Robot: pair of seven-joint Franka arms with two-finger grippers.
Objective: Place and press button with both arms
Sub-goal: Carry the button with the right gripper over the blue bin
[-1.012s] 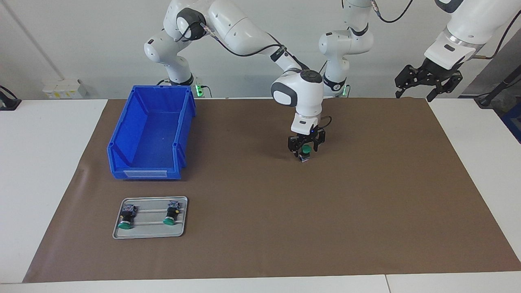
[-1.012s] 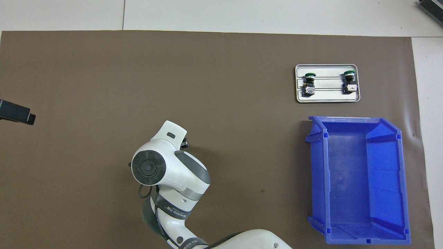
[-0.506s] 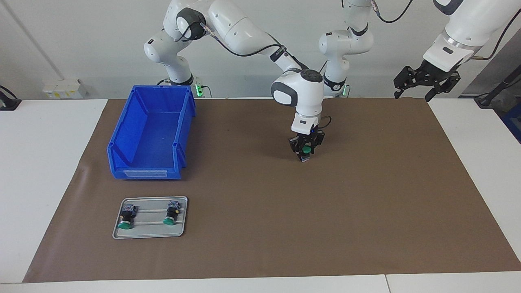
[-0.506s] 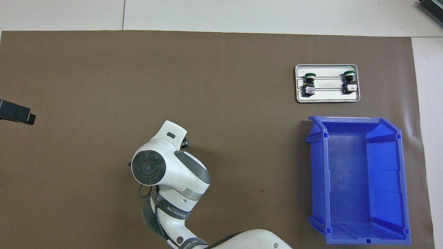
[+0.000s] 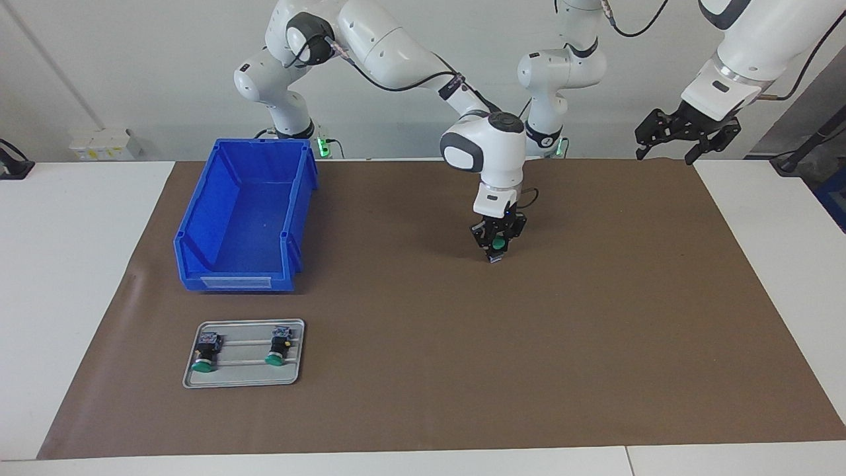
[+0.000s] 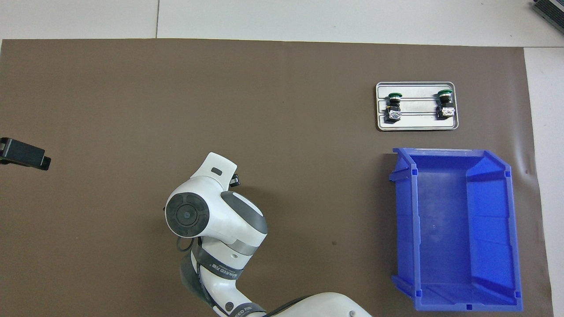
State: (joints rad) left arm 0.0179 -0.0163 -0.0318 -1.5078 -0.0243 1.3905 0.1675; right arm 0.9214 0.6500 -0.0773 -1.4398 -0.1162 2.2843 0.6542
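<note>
The button (image 5: 497, 246), green-capped with a black body, stands on the brown mat (image 5: 595, 317) about mid-table. My right gripper (image 5: 496, 242) points straight down and is shut on the button. In the overhead view the right arm's white wrist (image 6: 194, 211) hides both that gripper and the button. My left gripper (image 5: 683, 133) hangs open and empty, high over the mat's corner at the left arm's end; only its tip (image 6: 24, 153) shows from above.
A grey tray (image 5: 244, 377) holds two more green-capped buttons (image 5: 205, 353) (image 5: 278, 348), farther from the robots at the right arm's end. A blue bin (image 5: 244, 211), empty, stands between that tray and the robots. Overhead these are the tray (image 6: 417, 127) and the bin (image 6: 454, 229).
My right gripper's fingers have closed in on the button from a wide stance. The left gripper has drifted slightly inward.
</note>
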